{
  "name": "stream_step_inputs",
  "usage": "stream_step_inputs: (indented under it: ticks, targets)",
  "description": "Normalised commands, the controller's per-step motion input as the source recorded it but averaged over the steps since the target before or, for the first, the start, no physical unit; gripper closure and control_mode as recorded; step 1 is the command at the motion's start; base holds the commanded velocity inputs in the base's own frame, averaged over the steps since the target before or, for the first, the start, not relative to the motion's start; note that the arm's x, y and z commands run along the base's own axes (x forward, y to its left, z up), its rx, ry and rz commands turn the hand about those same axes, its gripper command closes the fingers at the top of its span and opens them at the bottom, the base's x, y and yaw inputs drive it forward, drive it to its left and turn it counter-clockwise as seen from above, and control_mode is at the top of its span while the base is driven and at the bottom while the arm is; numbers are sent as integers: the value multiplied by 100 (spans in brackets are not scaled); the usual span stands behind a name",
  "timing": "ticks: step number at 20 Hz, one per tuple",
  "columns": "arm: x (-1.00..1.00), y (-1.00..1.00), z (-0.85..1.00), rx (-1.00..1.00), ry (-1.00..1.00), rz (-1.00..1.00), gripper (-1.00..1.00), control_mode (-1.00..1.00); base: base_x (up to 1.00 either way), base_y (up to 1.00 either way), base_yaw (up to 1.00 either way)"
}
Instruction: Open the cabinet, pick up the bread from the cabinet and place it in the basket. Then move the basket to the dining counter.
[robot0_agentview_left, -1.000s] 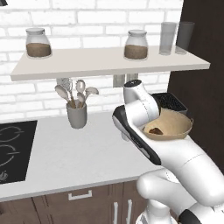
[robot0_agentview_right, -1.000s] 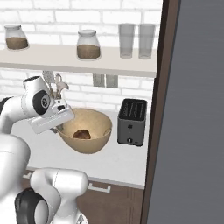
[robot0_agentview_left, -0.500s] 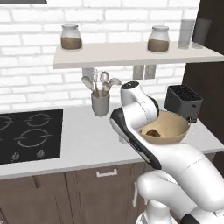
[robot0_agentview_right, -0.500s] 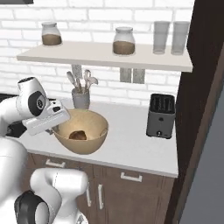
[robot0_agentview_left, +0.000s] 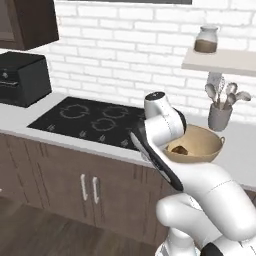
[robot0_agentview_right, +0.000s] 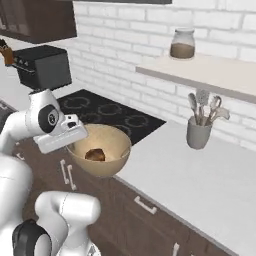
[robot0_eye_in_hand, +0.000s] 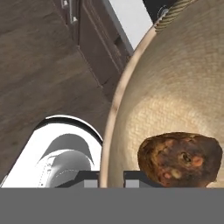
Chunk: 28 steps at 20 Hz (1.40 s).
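The light tan basket (robot0_agentview_left: 199, 144) (robot0_agentview_right: 105, 150) (robot0_eye_in_hand: 175, 83) hangs at the counter's front edge, beside the cooktop. The dark brown bread (robot0_agentview_left: 181, 149) (robot0_agentview_right: 95, 154) (robot0_eye_in_hand: 179, 159) lies on its bottom. My gripper (robot0_eye_in_hand: 109, 181) (robot0_agentview_right: 74, 145) is shut on the basket's rim, one finger inside the wall and one outside. In the left base view the white hand hides the near rim and the fingers. The dining counter is out of view.
A black cooktop (robot0_agentview_left: 95, 120) (robot0_agentview_right: 107, 112) is set in the grey worktop. A utensil holder (robot0_agentview_left: 219, 116) (robot0_agentview_right: 198, 132) stands under a shelf with a glass jar (robot0_agentview_left: 205, 40) (robot0_agentview_right: 182, 44). A black oven box (robot0_agentview_left: 22, 77) (robot0_agentview_right: 42, 65) sits at the left, with dark cabinet doors (robot0_agentview_left: 87, 190) below the counter.
The whole picture has slid right as the base turns to the left: the toaster has left the view, and the cooktop and oven box have come in. The basket stays gripped.
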Motion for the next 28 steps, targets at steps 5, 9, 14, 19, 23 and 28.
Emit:
stream_step_inputs:
  ticks: [5,9,14,19,23,28]
  targets:
    - [0,0,0,0,0,0,100,100,0,4,100]
    - [0,0,0,0,0,0,100,100,0,0,100]
    - [0,0,0,0,0,0,100,100,0,0,100]
    - [0,0,0,0,0,0,100,100,-2,8,99]
    - [0,0,0,0,0,0,100,100,0,0,91]
    - [0,0,0,0,0,0,100,100,39,7,84]
